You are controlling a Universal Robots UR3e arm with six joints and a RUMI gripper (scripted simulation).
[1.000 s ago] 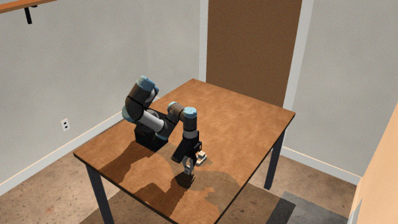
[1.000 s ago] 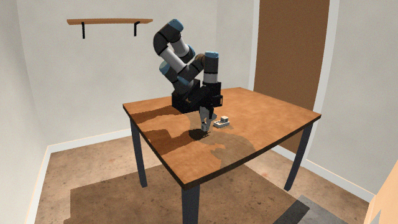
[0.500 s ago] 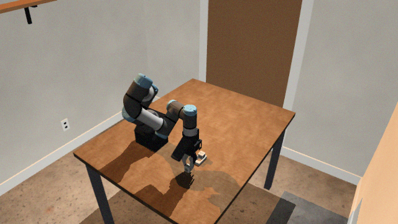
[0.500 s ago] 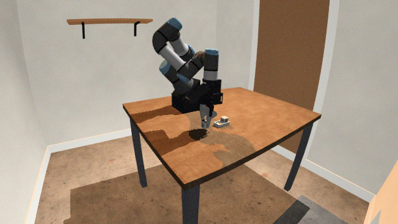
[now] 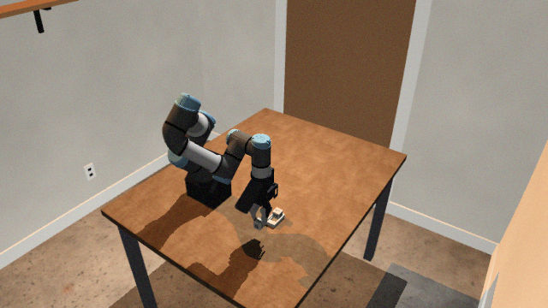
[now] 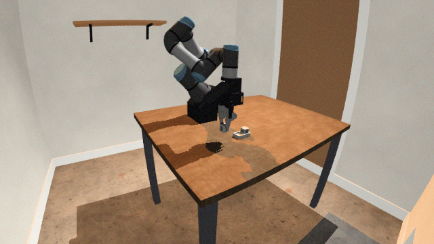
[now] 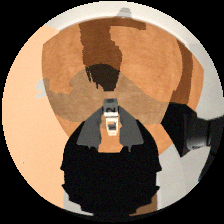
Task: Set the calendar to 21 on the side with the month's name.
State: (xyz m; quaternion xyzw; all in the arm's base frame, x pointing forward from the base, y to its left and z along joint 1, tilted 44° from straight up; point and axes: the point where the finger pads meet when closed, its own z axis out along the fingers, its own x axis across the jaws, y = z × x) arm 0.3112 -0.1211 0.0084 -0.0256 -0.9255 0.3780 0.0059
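Orange-brown wall shelf (image 5: 40,6) (image 6: 119,23) far left, off the work area, not in the way. Next the arm (image 5: 203,157) (image 6: 184,55), folded over the black base, wrist pointing down above the bench (image 5: 325,162) (image 6: 288,118) (image 7: 145,55).

Then the gripper (image 5: 259,219) (image 6: 224,126) (image 7: 110,106): closed on a small grey-looking cube (image 5: 258,223) (image 6: 223,128) (image 7: 110,105), held up off the bench. The wrist view shows a "2" on one cube face; whether that face will end up as the front one, I can't tell.

Just right of it, the pale calendar tray (image 5: 271,224) (image 6: 241,136) sits on the bench, with the second cube (image 5: 277,211) (image 6: 245,129) (image 7: 112,126) at its far-right end in the top view. Left part looks free for the held cube. The second cube's digit is too small to read, and so is the month's name, so the "1" and the correct side are unconfirmed.

Progress: partway, I'd say — one cube in the tray, one in the grip. Left: orient the 2 upright on the month side, seat it flat, check the 1, let go, move clear. Main obstacles are the tray wall and the neighbouring cube; a sloppy descent could catch or tip either. Door (image 5: 342,64) (image 6: 315,68) behind on the right, irrelevant.
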